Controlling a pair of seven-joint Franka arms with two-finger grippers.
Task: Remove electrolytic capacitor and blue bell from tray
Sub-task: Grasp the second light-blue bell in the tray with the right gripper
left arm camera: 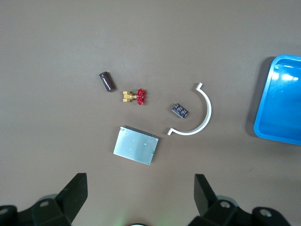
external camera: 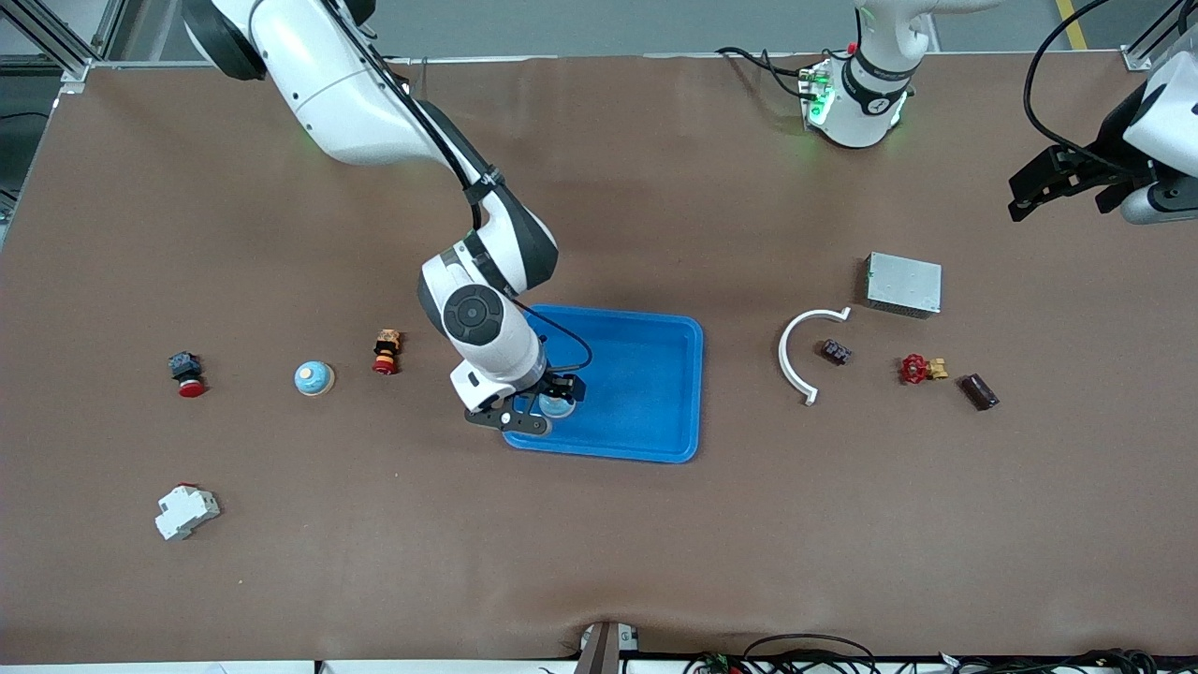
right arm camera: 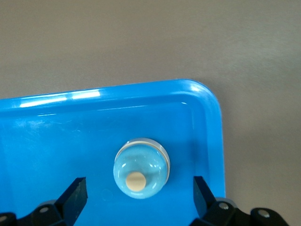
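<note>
Counted here: two blue bells, one blue tray, two dark capacitors, two red push-buttons, one red-handled valve, one white curved strip, one metal box, one white breaker.

Front view: high, facing the arms, whole table. Right wrist view: close, straight down on blue tray corner. Left wrist view: higher; tray edge shared by all.

A brown table fills the scene, with grey floor past its top edge.
</note>
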